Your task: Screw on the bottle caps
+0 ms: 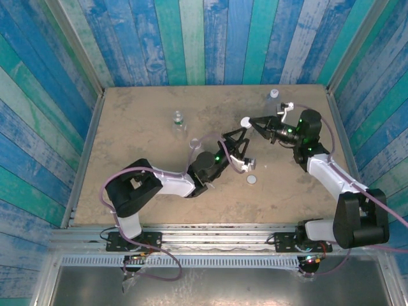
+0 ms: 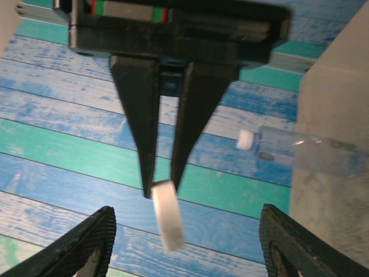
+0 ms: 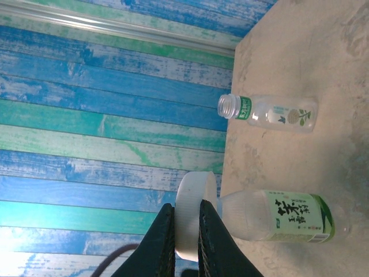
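Note:
My right gripper [image 1: 249,121] [image 3: 188,222] is shut on a white bottle cap [image 1: 245,121] [image 3: 194,213], pinching its flat faces in the air over the middle of the table. My left gripper [image 1: 247,148] [image 2: 188,219] stands open just beside it, and the cap [image 2: 168,214] hangs just ahead of its spread fingers [image 2: 86,245] without touching them. A second cap [image 1: 252,180] lies on the table. The taller green-label bottle [image 3: 288,216] [image 1: 196,144] stands behind the held cap, its neck hidden. A short bottle [image 3: 266,112] [image 1: 178,119] stands uncapped. The blue-tinted bottle [image 1: 274,95] [image 2: 288,145] wears a cap.
The beige table [image 1: 167,158] is walled by blue-green painted planks [image 1: 210,38] at the back and both sides. The left arm's body [image 1: 172,182] lies across the near left of the table, and the right arm [image 1: 331,172] runs along the right side.

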